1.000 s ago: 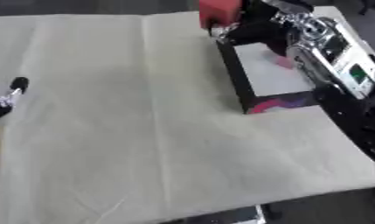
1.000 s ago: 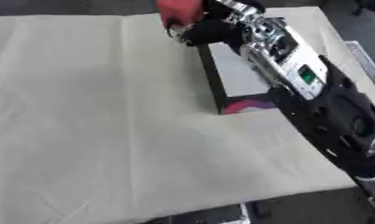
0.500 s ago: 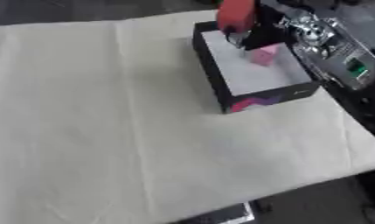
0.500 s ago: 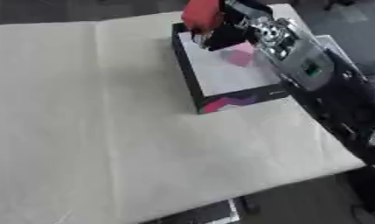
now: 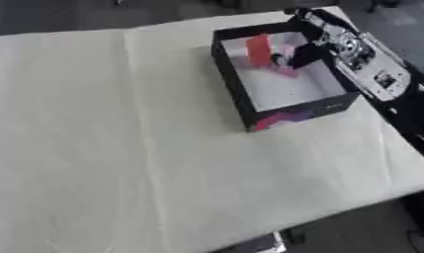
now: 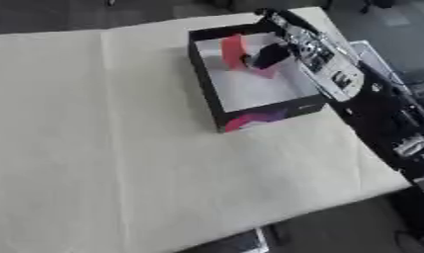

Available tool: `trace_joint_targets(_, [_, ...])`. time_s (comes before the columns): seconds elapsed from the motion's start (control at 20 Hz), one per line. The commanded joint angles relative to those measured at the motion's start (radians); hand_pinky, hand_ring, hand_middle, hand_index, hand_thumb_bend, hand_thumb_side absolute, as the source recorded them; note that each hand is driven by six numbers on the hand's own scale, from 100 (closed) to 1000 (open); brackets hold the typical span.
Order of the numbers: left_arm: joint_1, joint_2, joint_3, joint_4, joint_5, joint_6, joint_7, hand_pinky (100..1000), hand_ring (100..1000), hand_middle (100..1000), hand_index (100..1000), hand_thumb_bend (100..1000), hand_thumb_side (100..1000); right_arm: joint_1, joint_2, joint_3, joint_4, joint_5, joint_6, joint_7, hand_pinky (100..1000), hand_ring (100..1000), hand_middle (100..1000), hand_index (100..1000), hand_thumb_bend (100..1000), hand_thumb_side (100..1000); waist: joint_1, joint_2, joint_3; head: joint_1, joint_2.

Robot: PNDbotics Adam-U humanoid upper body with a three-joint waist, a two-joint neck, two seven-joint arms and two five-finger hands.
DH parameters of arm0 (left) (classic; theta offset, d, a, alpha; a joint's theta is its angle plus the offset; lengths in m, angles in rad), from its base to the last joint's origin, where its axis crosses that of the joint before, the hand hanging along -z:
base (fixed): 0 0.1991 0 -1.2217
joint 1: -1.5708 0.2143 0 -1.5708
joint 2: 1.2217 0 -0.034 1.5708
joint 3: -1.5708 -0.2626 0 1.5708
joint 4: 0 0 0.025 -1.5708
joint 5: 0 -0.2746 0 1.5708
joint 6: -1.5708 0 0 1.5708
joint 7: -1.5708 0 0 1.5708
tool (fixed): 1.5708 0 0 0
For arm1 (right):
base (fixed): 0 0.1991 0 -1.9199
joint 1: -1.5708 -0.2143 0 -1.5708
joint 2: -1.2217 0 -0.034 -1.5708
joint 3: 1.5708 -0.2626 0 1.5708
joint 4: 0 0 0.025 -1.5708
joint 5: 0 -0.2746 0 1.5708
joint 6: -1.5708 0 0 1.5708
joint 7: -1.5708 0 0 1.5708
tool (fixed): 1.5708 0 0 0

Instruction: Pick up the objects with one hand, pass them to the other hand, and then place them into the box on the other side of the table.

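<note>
red object (image 5: 258, 49): flat, block-like piece, upright and slightly tilted, seen inside the box in the upper right of the frame; surface matte, edges blurred. it is pinched at its right side by dark fingertips (image 5: 284, 60).
pink object (image 5: 288, 70): small pale pink shape lying on the box floor just below and right of the red piece; form not made out, partly hidden by the fingers.
box (image 5: 242, 101): open rectangular carton, black outer walls, white inner lining, a magenta and purple patch printed on the near wall; set askew in the upper right.
right hand (image 6: 269, 54): black with silver and white parts, reached over the box's right wall from the right edge; fingers curled onto the red object. forearm cut off at the right border.
table cloth (image 5: 94, 148): cream fabric, lightly creased with fold lines, covering most of the frame; near edge seen at the bottom.
left hand: not shown in either view.
</note>
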Motion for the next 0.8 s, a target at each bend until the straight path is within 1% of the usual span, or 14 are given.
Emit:
trace_joint_targets(0.05, [-0.012,0.046,0.021,-0.02,0.007,0.01,0.009,821,712,681,795,423,286,-0.007,-0.043,-0.025,0.014,0.084,-0.031,0.039,953,968,910,1000,408,100,0.0,-0.015,0.002,0.004,-0.014])
trace_joint_targets(0.1, [-0.013,0.049,0.023,-0.021,0.007,0.013,0.011,821,712,681,795,427,286,-0.007,-0.042,-0.032,0.016,0.101,-0.035,0.046,956,973,914,1000,420,100,0.0,-0.015,0.001,0.008,-0.013])
trace_joint_targets(0.2, [-0.015,0.056,0.027,-0.018,0.011,0.018,0.008,821,712,680,797,428,300,-0.006,-0.035,-0.053,0.005,0.103,-0.032,0.033,956,968,911,1000,397,100,0.001,-0.015,0.0,0.018,-0.013])
trace_joint_targets(0.25, [-0.017,0.061,0.028,-0.013,0.02,0.024,-0.003,822,712,680,804,424,333,-0.006,-0.027,-0.069,-0.014,0.081,-0.023,0.0,962,971,916,1000,398,100,0.002,-0.015,0.0,0.027,-0.013])
trace_joint_targets(0.3, [-0.021,0.068,0.028,-0.006,0.034,0.031,-0.024,823,712,681,806,421,345,-0.003,-0.017,-0.085,-0.042,0.034,-0.014,-0.047,963,969,913,1000,406,100,0.003,-0.015,-0.001,0.037,-0.012])
trace_joint_targets(0.35, [-0.025,0.078,0.028,0.002,0.048,0.038,-0.053,827,717,686,811,418,354,0.001,-0.009,-0.097,-0.072,-0.03,-0.007,-0.099,964,966,916,1000,273,100,0.005,-0.015,-0.002,0.047,-0.012])
trace_joint_targets(0.45, [-0.041,0.103,0.025,0.02,0.08,0.051,-0.136,831,718,687,815,399,368,0.012,0.004,-0.111,-0.146,-0.179,-0.004,-0.209,974,970,925,1000,105,167,0.008,-0.016,-0.002,0.069,-0.01])
trace_joint_targets(0.55, [-0.061,0.137,0.019,0.046,0.139,0.067,-0.229,834,720,690,820,382,411,0.029,0.016,-0.111,-0.226,-0.312,-0.028,-0.299,982,975,937,1000,100,225,0.013,-0.018,-0.002,0.091,-0.006])
trace_joint_targets(0.6, [-0.071,0.158,0.015,0.061,0.169,0.074,-0.273,837,724,696,827,382,442,0.038,0.019,-0.109,-0.259,-0.359,-0.042,-0.329,983,976,942,1000,100,233,0.016,-0.019,-0.001,0.099,-0.005])
trace_joint_targets(0.7, [-0.092,0.202,-0.001,0.103,0.241,0.088,-0.37,848,733,707,842,387,501,0.054,0.026,-0.106,-0.316,-0.415,-0.062,-0.367,979,971,937,1000,100,215,0.021,-0.021,0.001,0.112,-0.003])
trace_joint_targets(0.75, [-0.104,0.227,-0.015,0.132,0.29,0.092,-0.431,858,740,717,855,383,561,0.06,0.029,-0.104,-0.343,-0.428,-0.065,-0.378,978,968,936,1000,100,221,0.024,-0.022,0.003,0.119,-0.001])
trace_joint_targets(0.8, [-0.117,0.25,-0.032,0.162,0.349,0.094,-0.501,860,743,721,859,380,580,0.064,0.031,-0.101,-0.367,-0.437,-0.066,-0.385,977,966,935,1000,100,222,0.027,-0.023,0.004,0.125,0.001])
